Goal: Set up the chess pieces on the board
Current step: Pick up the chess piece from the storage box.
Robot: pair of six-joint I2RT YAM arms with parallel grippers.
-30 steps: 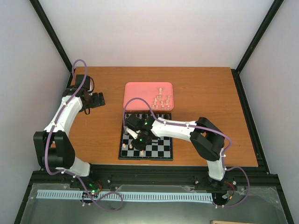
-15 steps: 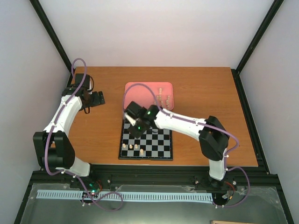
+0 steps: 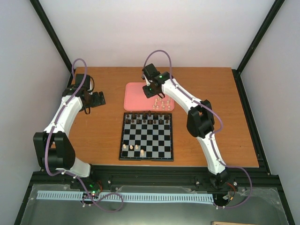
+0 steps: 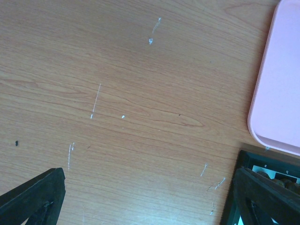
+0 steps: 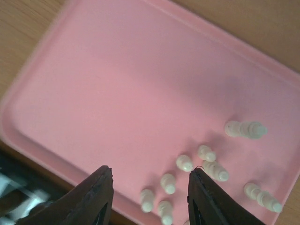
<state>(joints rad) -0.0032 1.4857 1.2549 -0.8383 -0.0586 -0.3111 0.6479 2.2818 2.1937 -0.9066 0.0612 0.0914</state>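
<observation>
Two arms, same make. We see white shells on the links of the left arm (image 3: 62, 117) and right arm (image 3: 182, 97), with bulky black housings at the joints. A lilac cable (image 3: 78, 63) loops along each. A small green light (image 3: 159, 75) glows near the right wrist. Left end effector (image 4: 147, 173) and right end effector (image 5: 151, 171) are black; their fingers (image 5: 96, 199) are matte and wedge-shaped.

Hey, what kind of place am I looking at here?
Probably a robotics lab test cell: two white robot arms bolted to the near edge of a brown wooden table, boxed in by plain white walls and black metal framing.
</observation>
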